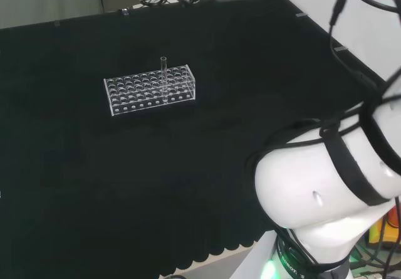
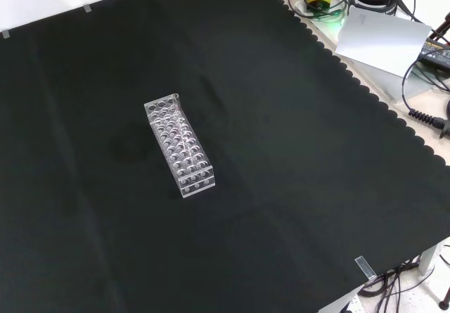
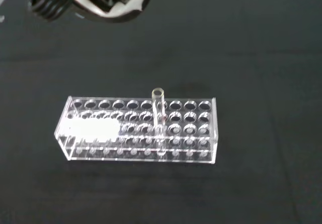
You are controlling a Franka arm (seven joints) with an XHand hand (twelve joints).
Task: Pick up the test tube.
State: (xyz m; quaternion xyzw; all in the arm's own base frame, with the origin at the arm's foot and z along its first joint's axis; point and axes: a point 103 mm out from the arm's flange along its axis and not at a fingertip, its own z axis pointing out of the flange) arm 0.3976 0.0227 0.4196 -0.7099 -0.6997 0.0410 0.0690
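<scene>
While the test tube [image 1: 163,73] is standing upright in a hole of the clear rack [image 1: 149,91], toward the rack's right half in the head view and poking above its top plate, nothing is touching it, and I cannot tell how the hand is set, since no fingers are showing clearly. Going left to right across the rack in the wrist view, the holes left of the test tube [image 3: 159,116] are standing empty, then comes the tube, then a few more empty holes. The risks are sitting here, in my judgement: the tube is thin, clear and hard to see against the rack [image 3: 141,128], so fingers closing slightly off could be knocking it askew or catching the rack's edge. The rack is resting unfixed on the black surface [image 1: 75,178], so a slanted pull could be dragging or tipping it along with the tube
</scene>
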